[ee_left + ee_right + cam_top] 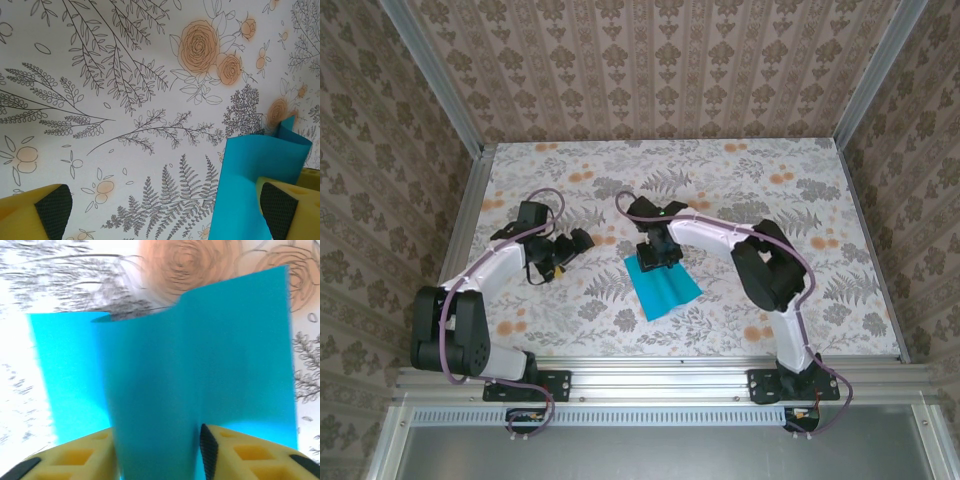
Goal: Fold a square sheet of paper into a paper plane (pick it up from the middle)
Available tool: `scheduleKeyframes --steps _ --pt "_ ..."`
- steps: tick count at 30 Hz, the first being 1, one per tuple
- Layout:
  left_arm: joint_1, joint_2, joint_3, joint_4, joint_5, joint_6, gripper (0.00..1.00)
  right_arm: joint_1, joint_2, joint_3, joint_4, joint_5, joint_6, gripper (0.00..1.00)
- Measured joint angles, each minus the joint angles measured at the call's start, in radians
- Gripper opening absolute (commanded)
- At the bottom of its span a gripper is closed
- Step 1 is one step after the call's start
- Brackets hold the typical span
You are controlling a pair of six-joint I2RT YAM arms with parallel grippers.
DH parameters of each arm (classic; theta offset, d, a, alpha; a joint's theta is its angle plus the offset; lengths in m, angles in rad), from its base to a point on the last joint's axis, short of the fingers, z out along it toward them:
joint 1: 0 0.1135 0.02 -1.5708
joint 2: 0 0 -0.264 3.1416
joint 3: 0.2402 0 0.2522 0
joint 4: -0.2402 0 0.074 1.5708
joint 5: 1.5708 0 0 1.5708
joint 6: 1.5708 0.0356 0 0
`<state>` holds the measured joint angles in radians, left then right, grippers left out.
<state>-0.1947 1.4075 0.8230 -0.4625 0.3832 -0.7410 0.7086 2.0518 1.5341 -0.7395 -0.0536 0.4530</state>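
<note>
Pick-up step, by my reading: the square sheet of paper (668, 290) lies on the table (750, 190) about mid-width, toward the near side, turned corner-on, with no sharp crease visible. On its far part sits the right end effector (658, 252), jaws roughly half shut, with a raised ridge of the sheet pinched up between them. Just left of the sheet, the left end effector (568, 247) hangs wide open and empty. To do this well, I judge the pinch should take the ridge squarely on both sides, then lift straight and slowly so the thin paper neither tears nor slips. From above the hold looks far of true middle, so the sheet may droop unevenly. Top view gives the sheet's outline and the gap to the left end effector, but the wrist covers the pinch. Right wrist view shows the ridge standing between the yellow fingers (235, 455), somewhat blurred. Left wrist view shows the sheet's left part curled up off the table, behind its own right finger; contact there I cannot tell.
</note>
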Motion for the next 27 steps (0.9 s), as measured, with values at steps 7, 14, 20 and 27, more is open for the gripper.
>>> scheduleKeyframes --steps 7,14,20,27 --pt "-0.038 -0.002 -0.014 0.039 0.007 -0.001 0.99 -0.115 -0.219 -0.175 0.277 -0.319 0.118 0.36" --pt "-0.156 -0.034 -0.029 0.151 0.017 -0.018 0.89 -0.223 -0.245 -0.319 0.474 -0.521 0.188 0.35" --pt "-0.238 -0.027 -0.039 0.258 0.026 -0.049 0.77 -0.283 -0.184 -0.383 0.562 -0.601 0.201 0.34" --pt "-0.331 0.059 -0.039 0.369 0.040 -0.090 0.62 -0.323 -0.137 -0.416 0.594 -0.616 0.175 0.33"
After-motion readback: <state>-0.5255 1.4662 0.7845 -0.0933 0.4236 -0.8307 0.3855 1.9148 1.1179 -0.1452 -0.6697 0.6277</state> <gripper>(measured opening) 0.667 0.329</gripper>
